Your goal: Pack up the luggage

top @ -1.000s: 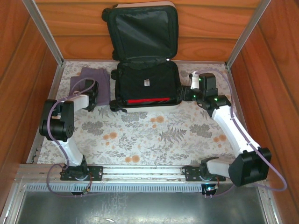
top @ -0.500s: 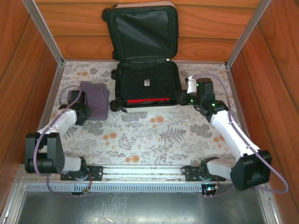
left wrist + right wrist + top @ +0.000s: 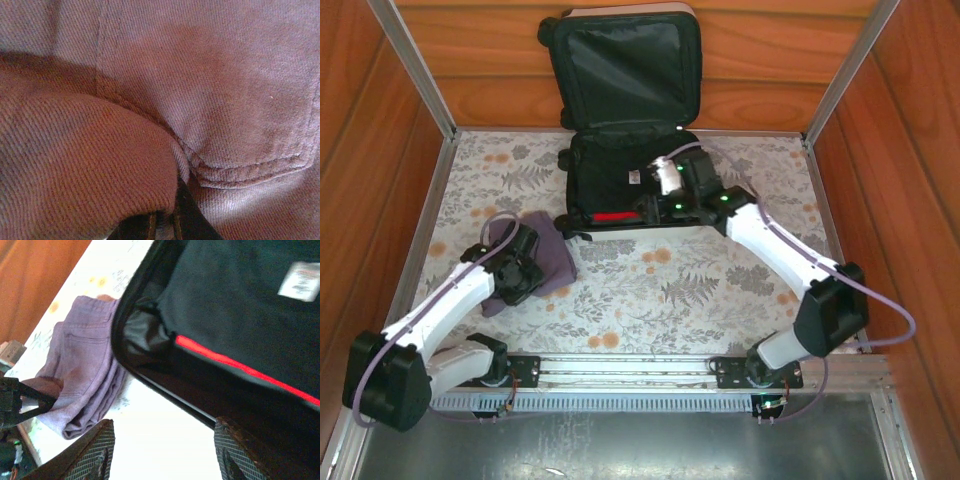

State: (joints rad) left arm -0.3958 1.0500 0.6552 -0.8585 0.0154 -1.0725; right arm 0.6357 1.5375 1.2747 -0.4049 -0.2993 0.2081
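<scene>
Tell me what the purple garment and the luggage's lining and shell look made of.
Purple garment: woven cotton twill, probably denim-like; matte, with diagonal ribs and a stitched pocket seam showing. Luggage lining: black matte fabric, likely synthetic; it bunches softly at the corner. Shell: smooth cream rim, probably hard plastic.

The left gripper (image 3: 528,268) has pulled back from the far left corner toward the near side, dragging the folded purple garment (image 3: 560,262), clamped in its fingers, away from the luggage (image 3: 605,175). The right gripper (image 3: 655,203) has swung from the case's right side to above its open lower half.
</scene>
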